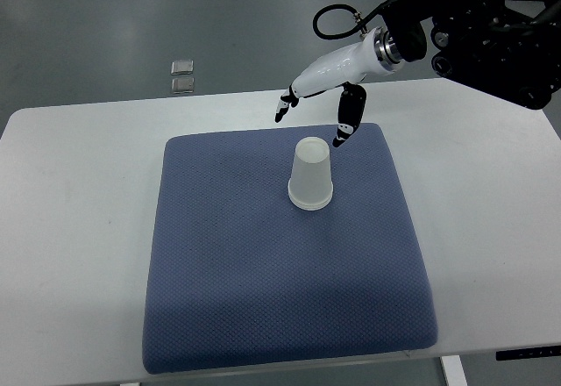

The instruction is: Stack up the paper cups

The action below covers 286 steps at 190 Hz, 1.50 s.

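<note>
A white paper cup [311,176] stands upside down on the blue mat [263,272], right of the mat's middle toward the far side. It may be more than one cup stacked; I cannot tell. My right hand [312,123] comes in from the upper right and hovers just above and behind the cup. Its fingers [285,105] are spread and hold nothing, and the thumb [344,132] points down close to the cup's top right. The left arm is out of view.
The mat lies on a white table [79,228]. Two small shiny square pieces [182,76] lie on the grey floor beyond the table's far edge. My dark right forearm [491,35] fills the upper right corner.
</note>
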Each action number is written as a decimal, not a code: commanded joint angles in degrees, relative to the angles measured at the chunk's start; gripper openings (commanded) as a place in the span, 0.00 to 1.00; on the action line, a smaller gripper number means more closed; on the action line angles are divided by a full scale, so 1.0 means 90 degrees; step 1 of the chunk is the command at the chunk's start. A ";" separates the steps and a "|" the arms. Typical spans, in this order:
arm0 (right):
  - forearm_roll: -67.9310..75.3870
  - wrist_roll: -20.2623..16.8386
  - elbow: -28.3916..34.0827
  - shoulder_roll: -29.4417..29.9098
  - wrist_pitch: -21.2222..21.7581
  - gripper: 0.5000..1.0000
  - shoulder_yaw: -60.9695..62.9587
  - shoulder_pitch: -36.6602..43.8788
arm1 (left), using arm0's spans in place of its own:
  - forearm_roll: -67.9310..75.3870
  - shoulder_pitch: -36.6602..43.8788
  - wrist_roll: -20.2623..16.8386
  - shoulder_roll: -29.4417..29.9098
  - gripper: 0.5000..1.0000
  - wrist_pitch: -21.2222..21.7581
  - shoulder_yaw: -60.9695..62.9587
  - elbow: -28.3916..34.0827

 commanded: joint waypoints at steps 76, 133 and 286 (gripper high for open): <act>0.2653 -0.0009 -0.1726 0.0200 -0.0008 0.81 0.1442 -0.1257 | 0.0000 0.0000 0.0000 0.0000 1.00 0.0000 0.0000 0.0000; 0.4588 -0.0009 -0.2449 0.0415 -0.0282 0.81 0.2419 -0.2068 | 0.0000 0.0000 0.0000 0.0000 1.00 0.0009 0.0000 0.0000; 1.1053 -0.0019 -0.3133 0.0630 -0.1425 0.81 0.2868 -0.3553 | 0.0000 0.0000 0.0000 0.0000 1.00 0.0000 0.0000 0.0000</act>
